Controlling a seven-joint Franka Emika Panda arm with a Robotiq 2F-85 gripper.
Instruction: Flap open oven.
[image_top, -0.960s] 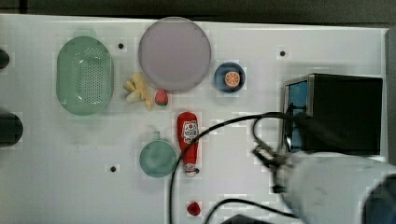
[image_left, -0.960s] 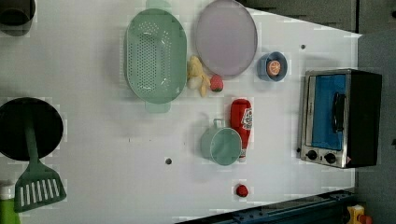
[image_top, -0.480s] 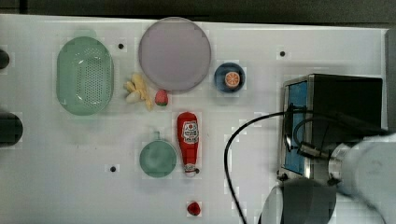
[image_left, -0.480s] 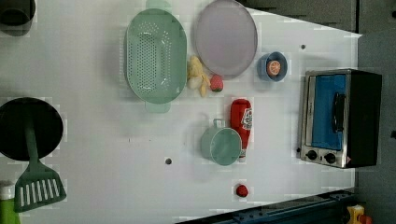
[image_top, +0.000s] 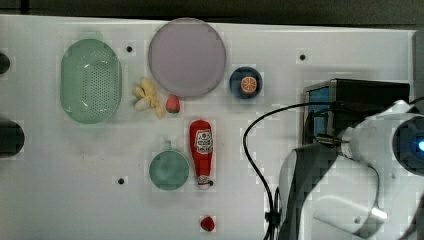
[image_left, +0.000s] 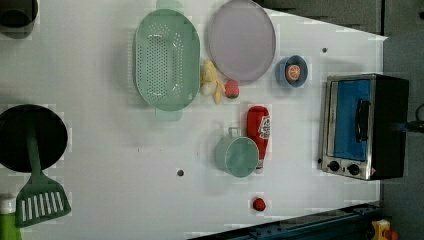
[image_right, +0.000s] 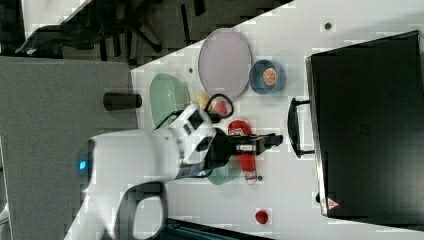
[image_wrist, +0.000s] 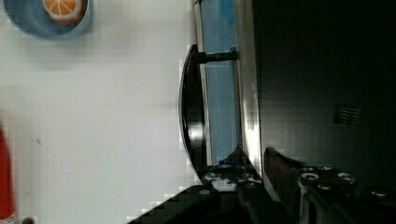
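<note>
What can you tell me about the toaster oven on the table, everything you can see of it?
The oven is a boxy black toaster oven with a silver front frame, a blue-tinted glass door, a dark bar handle on two posts, and two dark knobs at one end of the front. The door is shut. It stands on the white table near the left view's right edge, front facing the blue bowl and ketchup bottle. The pincer hovers just short of the handle, apparently not touching.

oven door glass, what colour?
Blue-tinted, set in a silver frame; the oven door shows best in the left view.
</note>
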